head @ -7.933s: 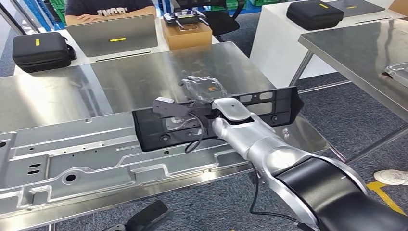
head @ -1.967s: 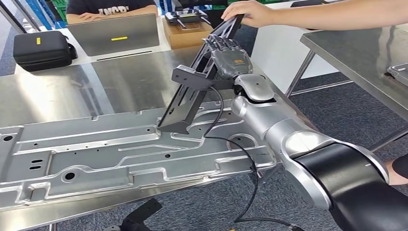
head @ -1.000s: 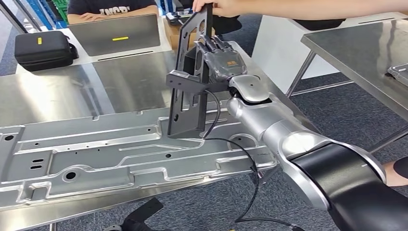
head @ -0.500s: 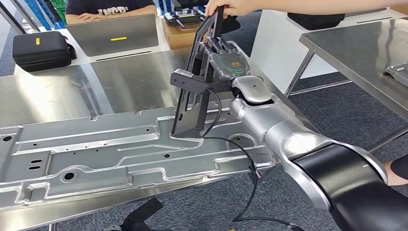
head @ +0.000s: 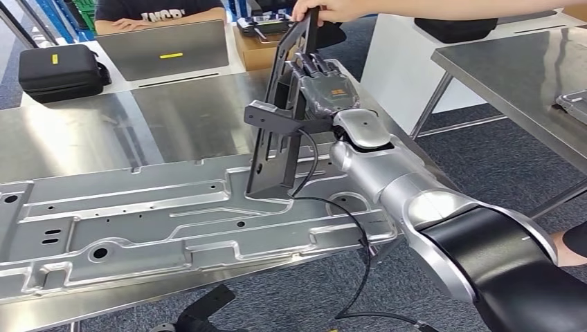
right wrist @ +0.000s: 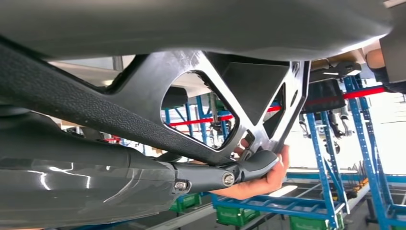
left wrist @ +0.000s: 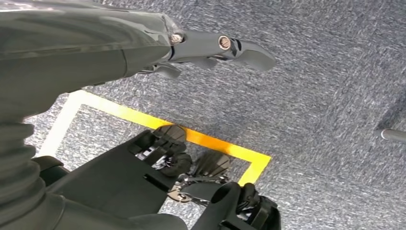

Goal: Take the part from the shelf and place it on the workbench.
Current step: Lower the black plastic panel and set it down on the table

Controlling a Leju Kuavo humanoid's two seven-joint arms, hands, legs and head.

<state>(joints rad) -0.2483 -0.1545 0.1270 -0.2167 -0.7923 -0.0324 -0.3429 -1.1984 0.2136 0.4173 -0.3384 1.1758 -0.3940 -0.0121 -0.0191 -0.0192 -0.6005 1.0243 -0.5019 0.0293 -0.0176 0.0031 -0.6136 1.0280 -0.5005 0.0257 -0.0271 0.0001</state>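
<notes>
Part: long black plastic panel with cut-out openings [head: 278, 117], standing nearly on end, its lower end on the large pressed silver metal sheet [head: 138, 221], its upper end tipped away from the robot.

Right hand: dark many-fingered hand on a silver arm [head: 325, 86], fingers stretched out beside the panel's upper section; in the right wrist view the thumb [right wrist: 249, 167] lies along the panel's edge [right wrist: 143, 115]. Judged not to be gripping the panel; the person's hand keeps it standing.

Person's hand: bare hand reaching in from the far right [head: 332, 10], holding the panel's top end. It probably steadies or steers the panel, since a tall piece on a narrow footing would tip.

Left hand: grey thumb and dark fingers [left wrist: 210, 50], hanging over blue-grey carpet with a yellow tape line [left wrist: 191, 136]; it holds nothing, fingers loosely curled. Idle; the task is being done one-handed.

Workbench: stainless steel table [head: 194, 104] bearing the pressed sheet.

Task status: panel already at the workbench but not laid down; judged unfinished while the person's hand holds it.

Risk: the foot may slide on the smooth metal if let go upright.
</notes>
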